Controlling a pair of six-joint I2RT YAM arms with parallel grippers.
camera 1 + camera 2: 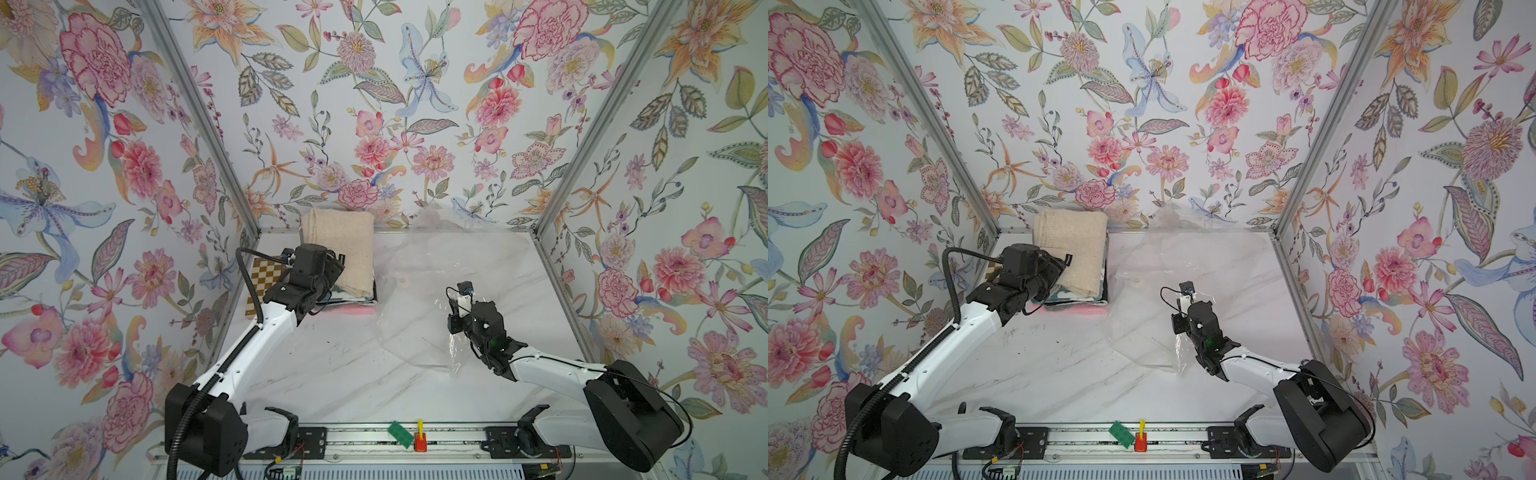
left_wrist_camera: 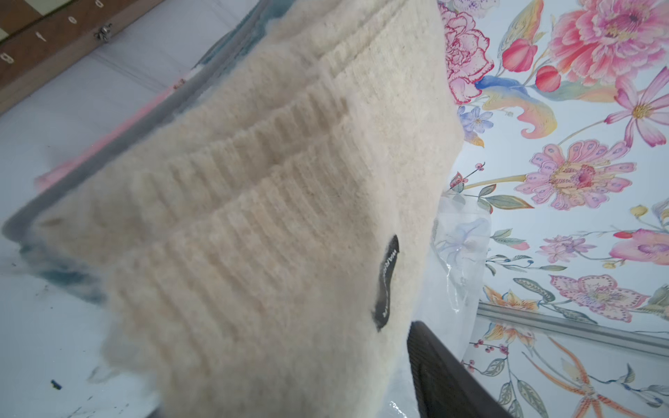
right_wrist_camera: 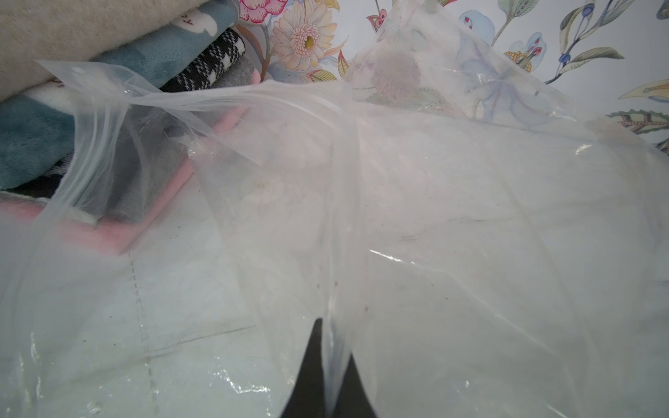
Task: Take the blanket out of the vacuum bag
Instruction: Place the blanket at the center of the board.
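Note:
A cream knitted blanket (image 1: pixel 338 245) (image 1: pixel 1073 245) lies folded on top of a stack at the back left, outside the vacuum bag. Its ribbed surface and black label fill the left wrist view (image 2: pixel 271 217). My left gripper (image 1: pixel 337 262) (image 1: pixel 1066 260) stands open at the blanket's near edge. Only one dark finger (image 2: pixel 441 376) shows, beside the wool. The clear vacuum bag (image 1: pixel 419 299) (image 1: pixel 1142 316) (image 3: pixel 434 217) spreads over the table's middle and right. My right gripper (image 1: pixel 455 322) (image 1: pixel 1177 322) (image 3: pixel 331 347) is shut on a fold of its film.
Under the cream blanket are other folded blankets (image 1: pixel 357 305) (image 3: pixel 36 144) in teal, black-and-white, grey and pink. A checkered board (image 1: pixel 266 282) (image 2: pixel 54 36) lies left of the stack. A green brick (image 1: pixel 401 434) and a red and yellow piece (image 1: pixel 420 438) sit on the front rail. Flowered walls enclose three sides.

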